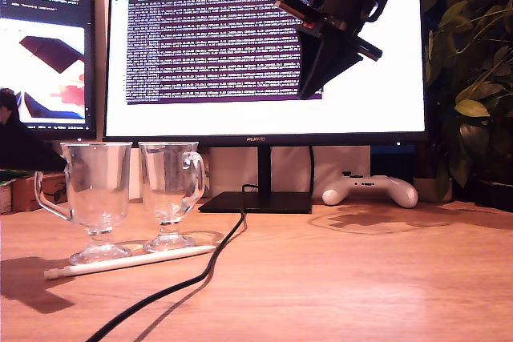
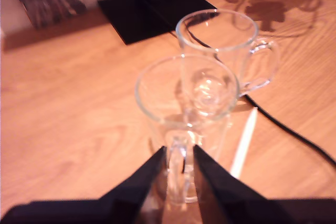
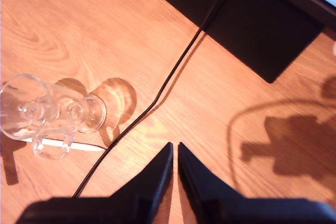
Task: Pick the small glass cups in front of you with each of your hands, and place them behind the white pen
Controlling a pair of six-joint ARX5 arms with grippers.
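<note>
- Exterior view: two glass cups stand side by side at the view's left, the left cup (image 1: 96, 198) and the right cup (image 1: 171, 194). The white pen (image 1: 132, 262) lies just in front of their feet, so both look placed already. A black cable (image 1: 188, 278) runs close by. One gripper (image 1: 337, 22) hangs high before the monitor (image 1: 264, 50). A white controller (image 1: 370, 190) is far right.
- First wrist view: my first gripper (image 2: 180, 153) has its fingers around the near cup's handle (image 2: 178, 174). Whether it is squeezed cannot be told. Glass is hard, slippery and breakable, so the handle is the best hold.
- Second wrist view: my second gripper (image 3: 175, 153) is closed and empty, high above the table (image 3: 210, 129).
</note>
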